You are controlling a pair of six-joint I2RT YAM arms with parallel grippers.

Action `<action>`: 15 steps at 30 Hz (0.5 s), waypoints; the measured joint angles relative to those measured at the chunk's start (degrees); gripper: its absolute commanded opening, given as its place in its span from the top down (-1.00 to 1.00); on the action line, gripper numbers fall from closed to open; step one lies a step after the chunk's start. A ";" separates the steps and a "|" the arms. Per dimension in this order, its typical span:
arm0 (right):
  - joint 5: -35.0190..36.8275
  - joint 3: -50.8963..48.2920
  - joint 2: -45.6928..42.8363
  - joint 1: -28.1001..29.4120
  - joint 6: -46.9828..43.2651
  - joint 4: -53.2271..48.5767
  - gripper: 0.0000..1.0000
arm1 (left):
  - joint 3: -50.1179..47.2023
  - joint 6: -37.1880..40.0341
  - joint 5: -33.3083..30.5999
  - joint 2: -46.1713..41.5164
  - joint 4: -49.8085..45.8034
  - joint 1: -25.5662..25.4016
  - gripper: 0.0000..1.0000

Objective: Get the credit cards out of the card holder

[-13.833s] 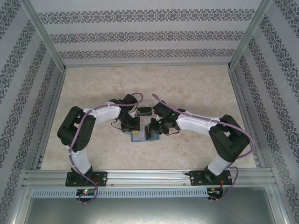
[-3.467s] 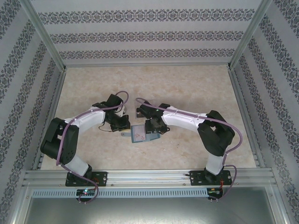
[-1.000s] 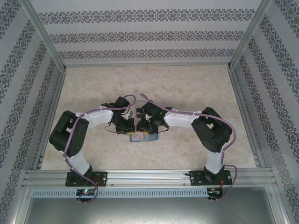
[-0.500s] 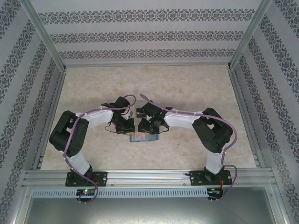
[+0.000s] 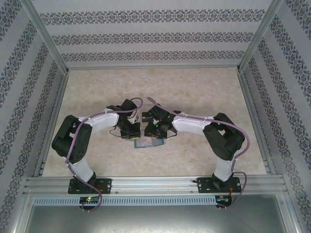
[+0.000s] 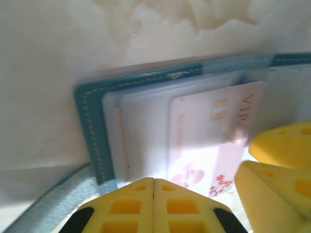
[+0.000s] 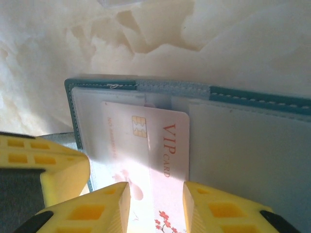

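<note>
The teal card holder (image 5: 147,143) lies open on the table between both grippers. A pale pink credit card (image 7: 146,141) marked VIP sits in its left panel, and the card (image 6: 214,141) partly sticks out of the pocket. My right gripper (image 7: 155,194) is open, its two yellow fingers straddling the card's lower part from above. My left gripper (image 6: 153,183) is shut, its tip over the left part of the holder's (image 6: 90,121) left panel, just left of the card. A further card edge peeks from the pocket behind. My left gripper's yellow finger (image 7: 53,167) shows beside the right one.
A clear plastic tray (image 5: 144,115) stands just behind the grippers, mostly covered by them. Metal rails (image 5: 53,121) frame the marble-patterned table (image 5: 204,92), with patterned walls around.
The right arm's elbow has shifted slightly. Both grippers stay over the card holder, with the left shut and the right open.
</note>
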 measured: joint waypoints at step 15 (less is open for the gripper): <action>-0.66 -2.45 0.00 -1.09 -0.20 1.92 0.39 | 2.54 1.53 0.00 3.96 -1.53 -1.79 0.89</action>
